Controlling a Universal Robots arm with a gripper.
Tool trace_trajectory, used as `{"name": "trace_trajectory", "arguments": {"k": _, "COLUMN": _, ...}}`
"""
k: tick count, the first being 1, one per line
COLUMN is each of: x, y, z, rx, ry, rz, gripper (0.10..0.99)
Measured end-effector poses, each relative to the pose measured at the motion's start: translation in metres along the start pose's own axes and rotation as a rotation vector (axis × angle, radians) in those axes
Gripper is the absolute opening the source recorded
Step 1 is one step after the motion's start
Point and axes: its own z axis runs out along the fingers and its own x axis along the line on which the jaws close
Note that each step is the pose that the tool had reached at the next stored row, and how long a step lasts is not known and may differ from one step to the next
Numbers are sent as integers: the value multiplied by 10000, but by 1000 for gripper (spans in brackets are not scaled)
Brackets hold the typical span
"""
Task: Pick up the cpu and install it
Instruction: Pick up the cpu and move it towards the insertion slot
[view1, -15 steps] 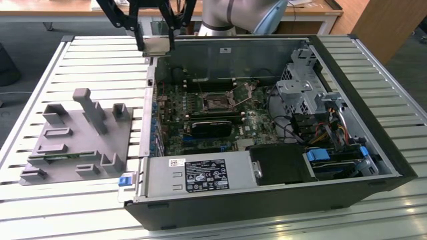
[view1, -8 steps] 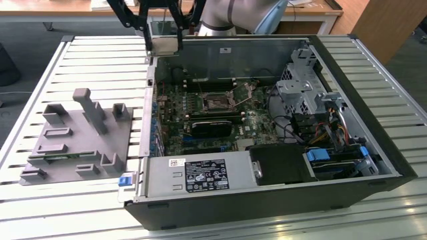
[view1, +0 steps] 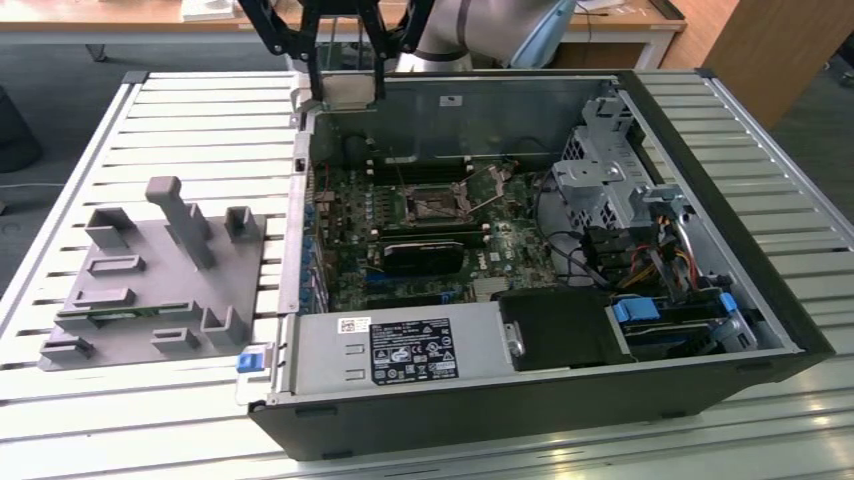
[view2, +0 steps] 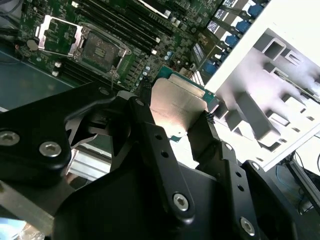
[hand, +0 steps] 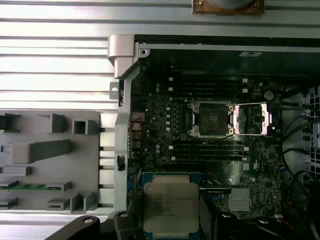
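My gripper (view1: 344, 88) hangs above the far corner of the open computer case, on the exterior view's left, and is shut on the cpu (view1: 348, 92). In both wrist views the cpu (hand: 171, 207) (view2: 176, 105) is a flat silvery square with a green rim, clamped by its edges between the two black fingers (view2: 146, 127). The motherboard socket (hand: 212, 119) (view1: 435, 206) (view2: 98, 48) lies bare below, with its metal load plate (hand: 255, 119) flipped open beside it. The cpu is held in the air, well apart from the socket.
A grey plastic tray (view1: 147, 290) (hand: 50, 160) with upright posts sits on the slatted table beside the case; a green memory stick (hand: 30, 186) lies in it. Inside the case are the power supply (view1: 400, 350), drive cages (view1: 607, 170) and cables (view1: 641, 270).
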Motion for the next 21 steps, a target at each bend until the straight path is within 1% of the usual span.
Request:
{"name": "trace_trajectory", "arguments": {"k": 7, "x": -114, "y": 1, "z": 1, "rx": -1, "ry": 0, "rz": 0, "gripper": 541}}
{"name": "trace_trajectory", "arguments": {"k": 10, "x": -175, "y": 3, "z": 1, "rx": 0, "ry": 0, "rz": 0, "gripper": 541}}
{"name": "trace_trajectory", "arguments": {"k": 16, "x": -366, "y": 20, "z": 3, "rx": -1, "ry": 0, "rz": 0, "gripper": 541}}
{"name": "trace_trajectory", "arguments": {"k": 18, "x": -423, "y": 40, "z": 5, "rx": -1, "ry": 0, "rz": 0, "gripper": 541}}
{"name": "trace_trajectory", "arguments": {"k": 21, "x": -506, "y": 88, "z": 9, "rx": 1, "ry": 1, "rz": 0, "gripper": 541}}
